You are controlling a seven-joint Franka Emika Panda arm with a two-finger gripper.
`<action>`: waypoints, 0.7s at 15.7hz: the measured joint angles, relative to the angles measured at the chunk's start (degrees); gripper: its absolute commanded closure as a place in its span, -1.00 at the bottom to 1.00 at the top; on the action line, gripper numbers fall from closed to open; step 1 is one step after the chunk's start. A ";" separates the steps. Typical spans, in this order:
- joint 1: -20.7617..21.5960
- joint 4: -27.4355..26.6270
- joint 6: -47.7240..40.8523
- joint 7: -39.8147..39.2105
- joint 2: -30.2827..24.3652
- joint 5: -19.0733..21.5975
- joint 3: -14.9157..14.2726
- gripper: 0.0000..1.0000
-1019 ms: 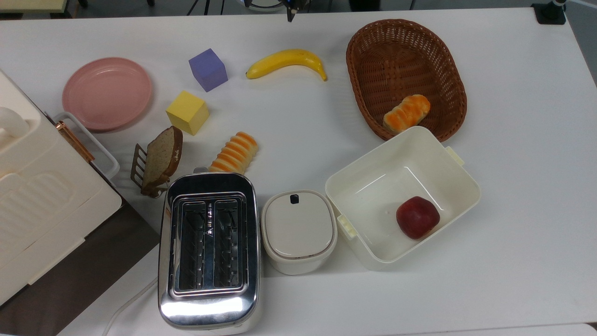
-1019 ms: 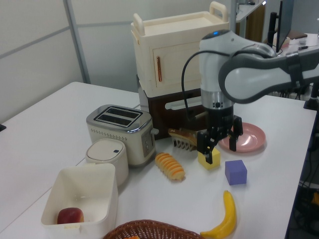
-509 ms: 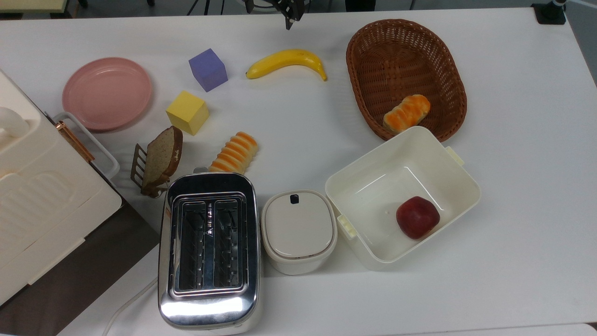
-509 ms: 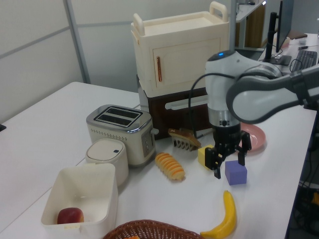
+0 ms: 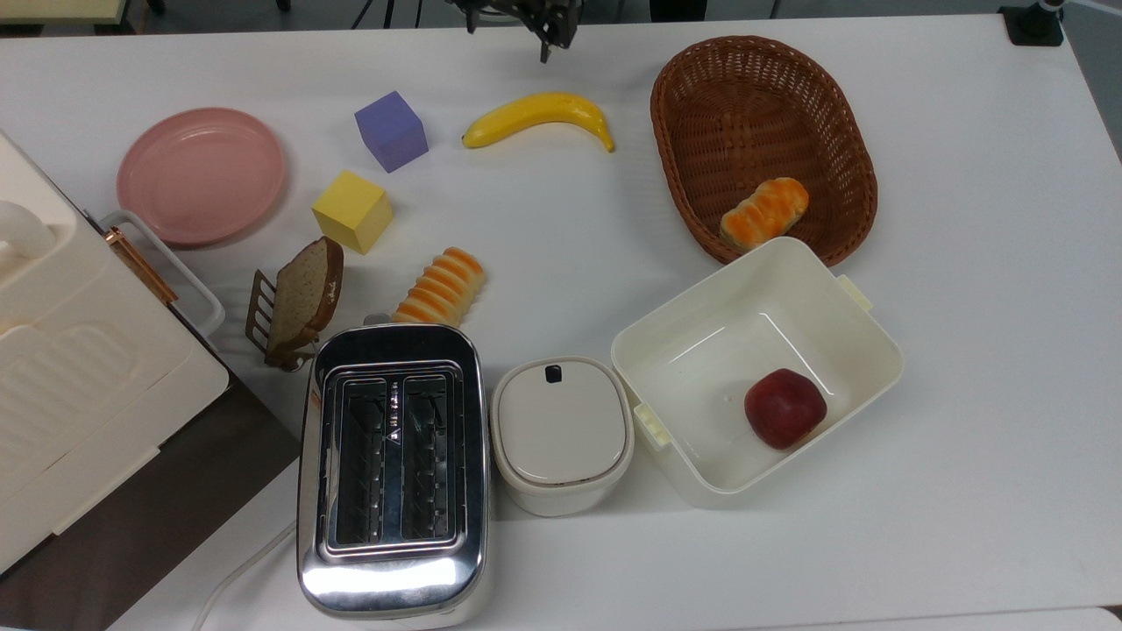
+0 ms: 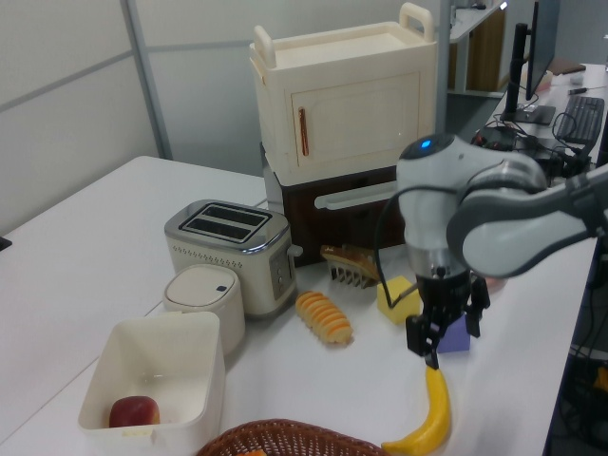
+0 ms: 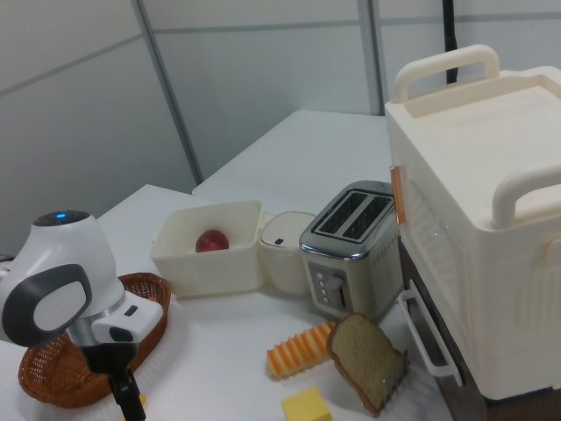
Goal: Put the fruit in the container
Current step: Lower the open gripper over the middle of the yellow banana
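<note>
White tabletop [image 5: 964, 263] with the arm's gripper [image 6: 443, 334] poised above the banana [image 5: 536, 116]. In the left view the gripper hangs just above the upper end of the banana, which extends from it toward 6 o'clock; its fingers are spread apart and hold nothing, and they do not touch the fruit. In the top view the gripper [image 5: 550, 26] appears at the upper edge of the frame, and the banana lies on the tabletop just toward 6 o'clock of it, flat, its curve arching toward 12 o'clock. The purple cube [image 5: 391, 131] sits at 9 o'clock of the banana and the brown wicker basket [image 5: 701, 88], containing one orange-striped bread roll [image 5: 763, 210], at 3 o'clock. The container [image 5: 666, 342], a cream-white square tub, stands well apart from the banana toward 5 o'clock, touching the basket's near rim; a dark red apple [image 5: 784, 407] rests inside it. A small lidded cream box [image 5: 561, 433] stands just beside the container at 9 o'clock, with the toaster [image 5: 393, 473] beyond.
</note>
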 measured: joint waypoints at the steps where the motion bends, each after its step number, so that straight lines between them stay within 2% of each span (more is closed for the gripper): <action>1: 0.69 -0.28 0.81 0.77 0.98 -0.52 0.00 -1.00; 6: 1.38 -0.53 8.11 1.60 6.57 -1.65 0.00 -1.00; 11: 1.39 -0.51 12.38 1.60 8.80 -2.08 0.00 -1.00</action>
